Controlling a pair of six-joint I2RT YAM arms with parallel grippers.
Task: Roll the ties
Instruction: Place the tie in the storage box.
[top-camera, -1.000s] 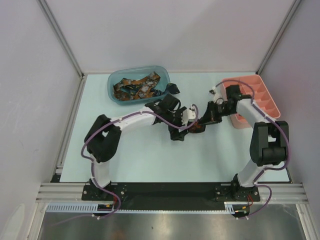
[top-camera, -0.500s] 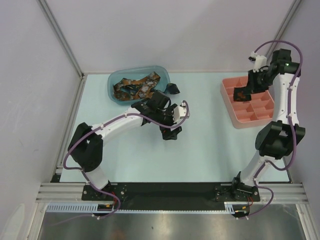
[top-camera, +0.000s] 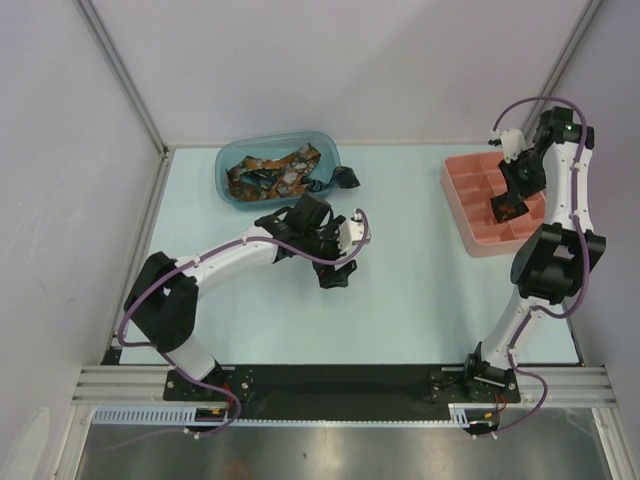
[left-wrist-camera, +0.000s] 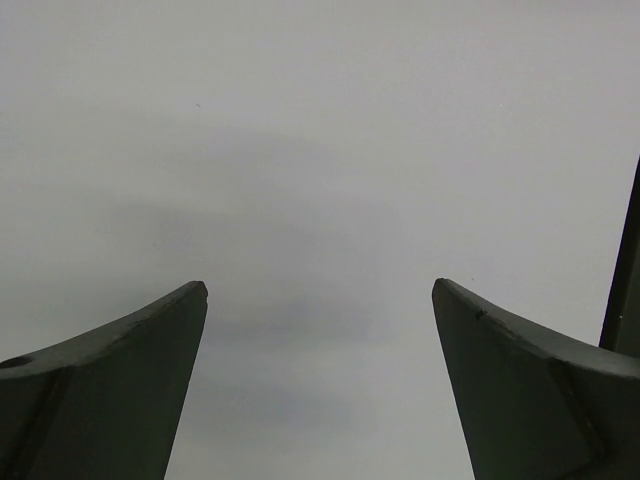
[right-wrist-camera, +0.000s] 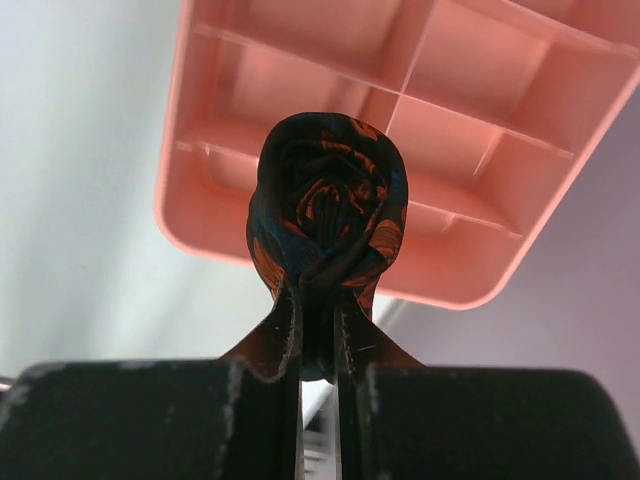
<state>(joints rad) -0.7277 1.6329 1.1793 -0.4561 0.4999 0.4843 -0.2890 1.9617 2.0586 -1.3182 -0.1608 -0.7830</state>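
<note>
Stow step: right gripper (right-wrist-camera: 320, 325) clenched on rolled tie (right-wrist-camera: 328, 195) above pink divided tray (right-wrist-camera: 290, 90) at the worktop's far right corner, needs lowering into a free cell then release; left gripper (left-wrist-camera: 320, 290) splayed, empty; loose ties (top-camera: 270, 172) in blue bin (top-camera: 228, 178), far left.

You've got a pale mint table (top-camera: 420, 300) in front of you, evenly lit, shadows soft; plain white panels close it in: back wall (top-camera: 340, 70), left wall (top-camera: 60, 200), right wall (top-camera: 620, 300); aluminium posts (top-camera: 121, 75) climb the far corners; a black strip (top-camera: 340, 385) lines the near edge, brushed metal sheet (top-camera: 330, 450) below it.
</note>
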